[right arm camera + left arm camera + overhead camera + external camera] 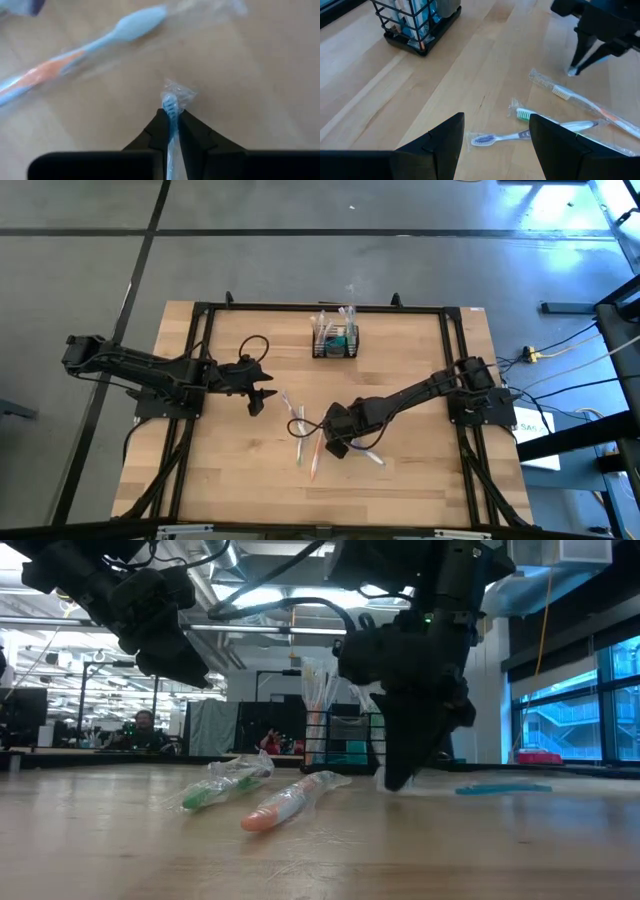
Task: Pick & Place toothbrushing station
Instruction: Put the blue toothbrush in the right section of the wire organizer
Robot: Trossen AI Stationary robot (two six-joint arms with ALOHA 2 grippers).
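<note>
My right gripper [171, 122] is pinched on a blue wrapped toothbrush [171, 107] lying flat on the table [420, 480]. From here the toothbrushing station [336, 340] stands well away toward the far edge, roughly midway between my arms. My left gripper [257, 392] hovers with fingers apart. The station is a small black wire caddy, upright, already holding brushes and teal tubes.

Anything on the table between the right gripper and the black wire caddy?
No. In the high view, bare wood separates the right gripper from the caddy; the loose toothbrushes lie off to the side.
</note>
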